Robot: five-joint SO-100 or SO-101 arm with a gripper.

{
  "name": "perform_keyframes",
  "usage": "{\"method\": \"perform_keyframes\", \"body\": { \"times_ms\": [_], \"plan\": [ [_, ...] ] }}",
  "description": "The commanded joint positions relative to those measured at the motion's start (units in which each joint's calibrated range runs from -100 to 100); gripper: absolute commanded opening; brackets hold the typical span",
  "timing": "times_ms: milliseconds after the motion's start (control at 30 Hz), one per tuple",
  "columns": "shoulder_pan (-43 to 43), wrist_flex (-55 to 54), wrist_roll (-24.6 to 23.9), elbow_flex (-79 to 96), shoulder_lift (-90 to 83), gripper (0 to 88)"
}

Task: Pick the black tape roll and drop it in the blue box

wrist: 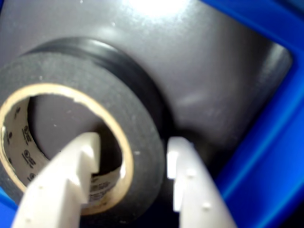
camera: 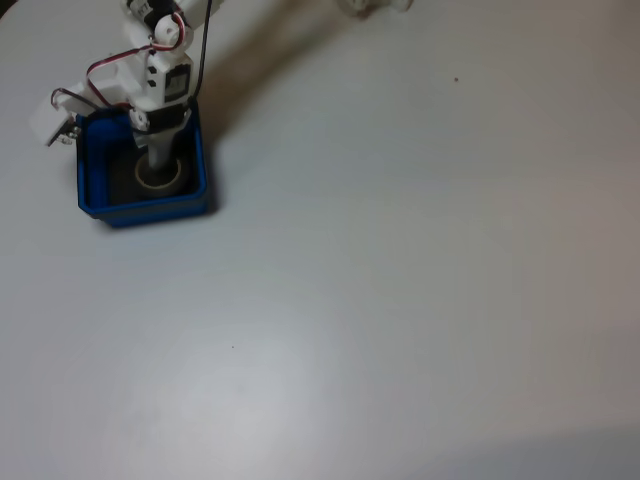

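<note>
The black tape roll [camera: 177, 177] lies flat on the dark floor of the blue box [camera: 150, 209] at the upper left of the fixed view. My gripper [camera: 158, 168] reaches straight down into the box. In the wrist view the black tape roll [wrist: 71, 71] shows its tan core, and my gripper [wrist: 130, 147] straddles the roll's wall. One white finger [wrist: 83, 156] is inside the core and the other is outside. A thin dark gap shows between the inner finger and the core, so the jaws stand slightly open around the wall. The blue box wall [wrist: 266, 156] rises at the right.
The white arm with red and black wires [camera: 160, 60] stands over the box's far side. The pale table [camera: 400, 280] stretches wide to the right and front. A small white object [camera: 375, 5] sits at the top edge.
</note>
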Motion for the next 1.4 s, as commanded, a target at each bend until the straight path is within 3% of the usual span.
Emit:
{"method": "perform_keyframes", "body": {
  "times_ms": [0,400,567,867,1367],
  "plan": [
    [-0.2,-0.7,0.3,-3.2,-0.6,15.1],
    [-0.2,-0.7,0.3,-4.2,-5.5,13.4],
    [-0.5,-0.5,0.2,-4.1,-11.7,0.0],
    [-1.9,-0.5,0.2,-4.1,-20.1,1.4],
    [-25.6,-0.6,0.2,-3.9,-26.0,1.5]
  ]
}}
